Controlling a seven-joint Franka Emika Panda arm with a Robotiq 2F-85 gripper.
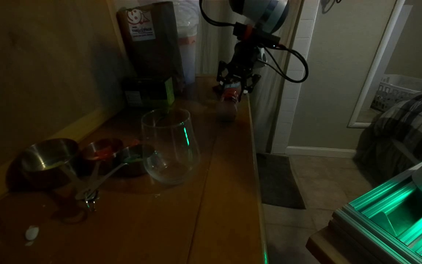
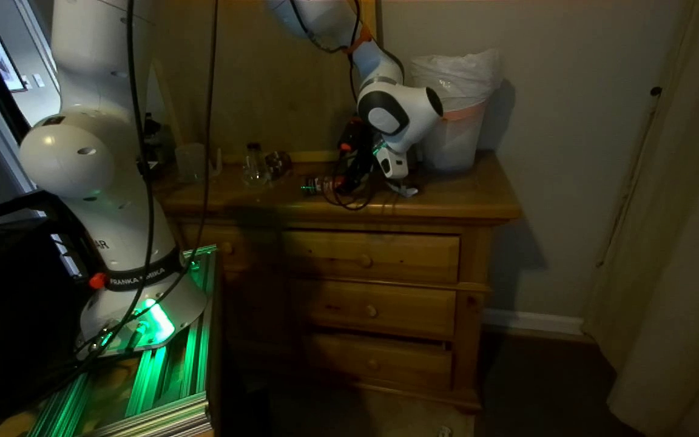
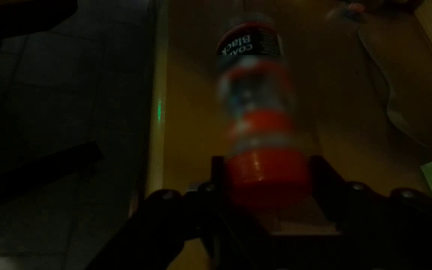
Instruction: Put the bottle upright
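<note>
Dark fingers [image 3: 326,187] clasped a small bottle [image 3: 259,112] by its red cap [image 3: 266,168], one on each side, near the long edge of a wooden bench [image 1: 225,190]. Only the wrist view carried the white lettering of its label [image 3: 251,43], with "Black" legible; the bottle's middle blurred there. Drawers [image 2: 374,258] beneath the bench top appeared only in an exterior view. Plaid cloth [image 1: 419,110], well apart from the bench, and three measuring cups [image 1: 50,154] beside a clear glass vessel [image 1: 170,154] filled out an exterior view, where the bottle [image 1: 230,97] showed foreshortened, its base toward the camera and lower in the frame than the cap. In an exterior view, the bottle [image 2: 324,184] was on its side, long axis close to level and running along the bench, cap end at the fingers and base pointing away from them. Whether the bottle touched the bench could not be told.
</note>
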